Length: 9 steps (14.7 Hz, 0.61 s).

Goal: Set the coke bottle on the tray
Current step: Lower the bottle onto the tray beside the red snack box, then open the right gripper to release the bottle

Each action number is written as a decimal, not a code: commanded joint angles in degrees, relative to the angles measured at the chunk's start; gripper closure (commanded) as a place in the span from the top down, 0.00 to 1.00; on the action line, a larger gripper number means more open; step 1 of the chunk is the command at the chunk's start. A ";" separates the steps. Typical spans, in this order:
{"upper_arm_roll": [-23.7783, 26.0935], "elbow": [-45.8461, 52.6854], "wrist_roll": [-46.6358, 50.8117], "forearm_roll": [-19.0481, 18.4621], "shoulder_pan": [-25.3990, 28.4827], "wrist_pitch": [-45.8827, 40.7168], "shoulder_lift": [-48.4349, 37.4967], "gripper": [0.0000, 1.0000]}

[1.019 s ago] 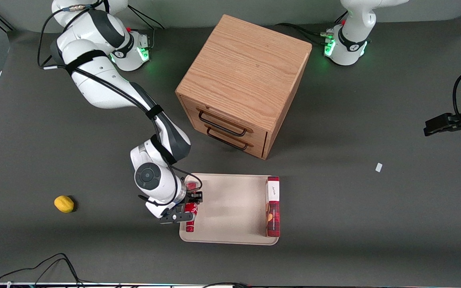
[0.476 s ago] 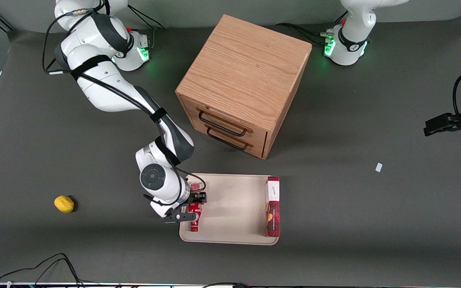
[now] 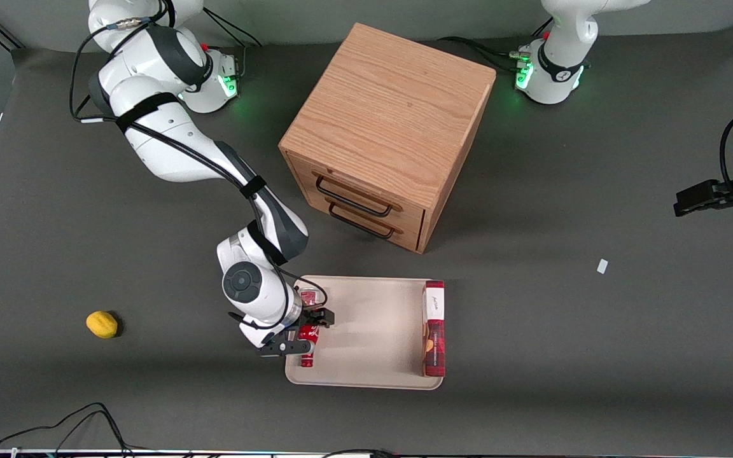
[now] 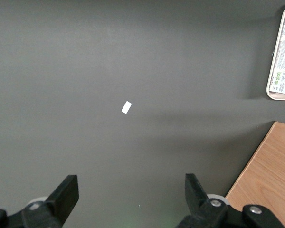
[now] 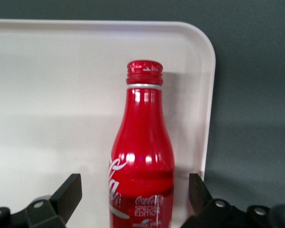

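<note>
The coke bottle (image 5: 142,156) lies on its side on the beige tray (image 3: 366,331), close along the rim at the working arm's end, its red cap nearer the front camera. The pincer (image 3: 306,331) sits just over the bottle's body, its fingers (image 5: 69,190) spread wide on either side with clear gaps, gripping nothing. A long red box (image 3: 434,327) lies along the tray's edge toward the parked arm. A lemon (image 3: 102,324) rests on the table (image 3: 595,356), well apart.
</note>
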 commanded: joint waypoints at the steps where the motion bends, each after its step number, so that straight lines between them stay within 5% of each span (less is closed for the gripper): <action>1: 0.17 1.29 1.65 -1.66 0.03 -1.04 -2.48 1.00; 9: 0.35 -21.26 -7.39 1.66 -9.54 -7.02 -29.35 1.00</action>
